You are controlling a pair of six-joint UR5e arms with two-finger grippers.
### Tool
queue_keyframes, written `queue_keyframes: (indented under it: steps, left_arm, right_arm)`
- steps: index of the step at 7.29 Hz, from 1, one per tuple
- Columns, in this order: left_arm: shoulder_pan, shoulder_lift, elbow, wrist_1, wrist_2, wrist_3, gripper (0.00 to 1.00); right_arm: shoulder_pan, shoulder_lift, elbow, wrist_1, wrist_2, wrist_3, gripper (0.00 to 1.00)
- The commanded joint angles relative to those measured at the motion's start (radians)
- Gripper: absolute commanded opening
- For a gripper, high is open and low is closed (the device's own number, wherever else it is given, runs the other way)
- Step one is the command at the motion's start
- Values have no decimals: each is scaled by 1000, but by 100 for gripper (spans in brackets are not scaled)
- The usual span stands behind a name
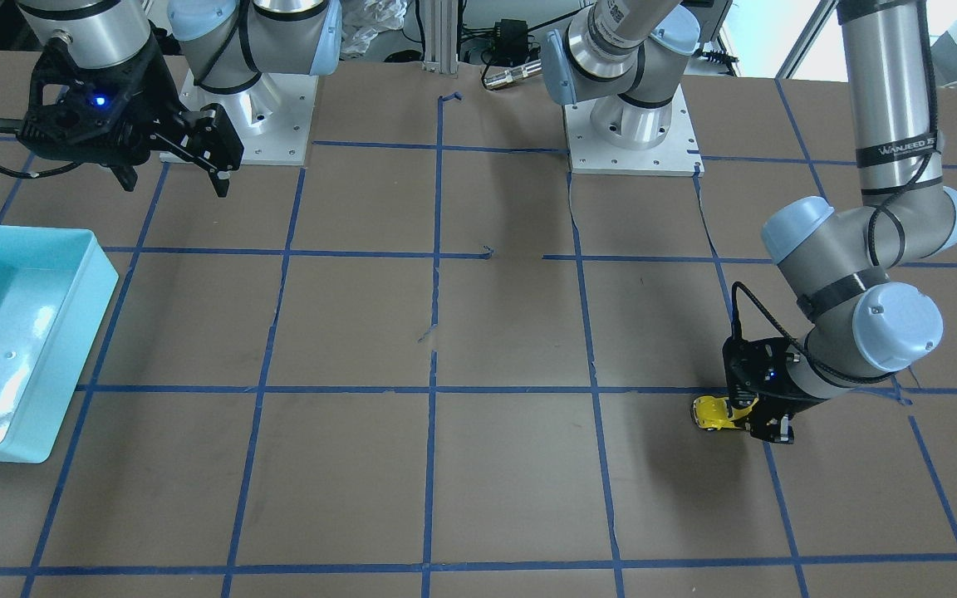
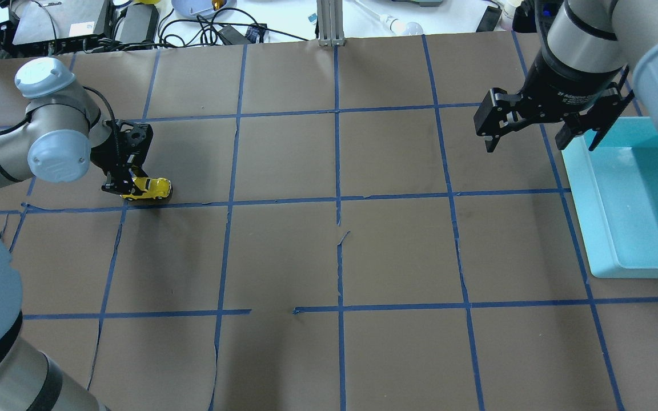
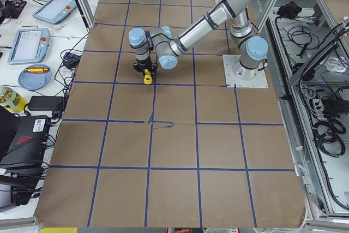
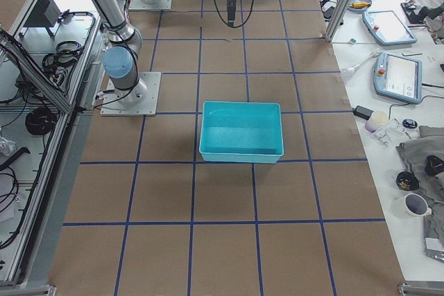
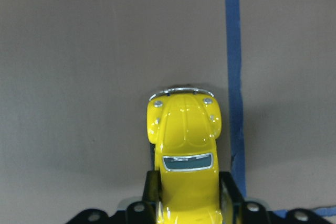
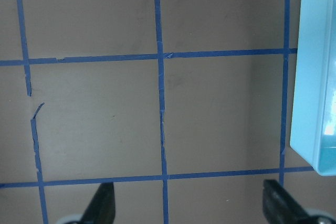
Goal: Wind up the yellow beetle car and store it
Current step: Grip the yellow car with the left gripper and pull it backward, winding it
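Car [image 2: 149, 188] is at the far end of the tabletop [image 2: 397, 251] from the bin [image 2: 577, 188], well apart from it, with nearly the whole taped grid between the two. From my overhead feed its nose points toward the bin's end. It is down at tabletop level; I cannot tell whether its wheels bear on the paper.

My left gripper [image 2: 129, 187] is on it, away from the bin. On the left wrist feed I see the car [image 5: 184, 150] from above, glossy yellow, chrome bumper at the far tip and a dark window nearer the lens. The black fingers [image 5: 152, 187] press against both flanks of the body behind that window, so the jaws are clamped on the car. A strip of blue tape [image 5: 233, 77] runs alongside it, close but not touching.

My right gripper [image 2: 534, 142] hangs in the air just beside the bin's far corner, over bare paper. Its jaws stand wide apart with nothing between them; the right wrist feed shows both fingertips [image 6: 102, 205] at the bottom edge and the bin [image 6: 307, 77] wall along one side.

The front feed agrees: car [image 1: 715, 413] poking out from the left gripper [image 1: 757, 419], right gripper [image 1: 175, 183] raised near the bin [image 1: 105, 266].
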Motion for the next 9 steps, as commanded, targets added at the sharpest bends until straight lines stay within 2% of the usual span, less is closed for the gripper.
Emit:
queue_keyframes:
  steps: [1,4,9]
  left_arm:
    - [16,-3,2,0,0,23,0]
    - [17,-5,-3,29,46,41,0]
    - [17,-6,-4,29,46,49,0]
  right_arm:
    - [0,2,0,0,-2,-1,100]
    - [0,2,2,2,-3,-3,100]
    - [0,4,3,0,-5,-1,100]
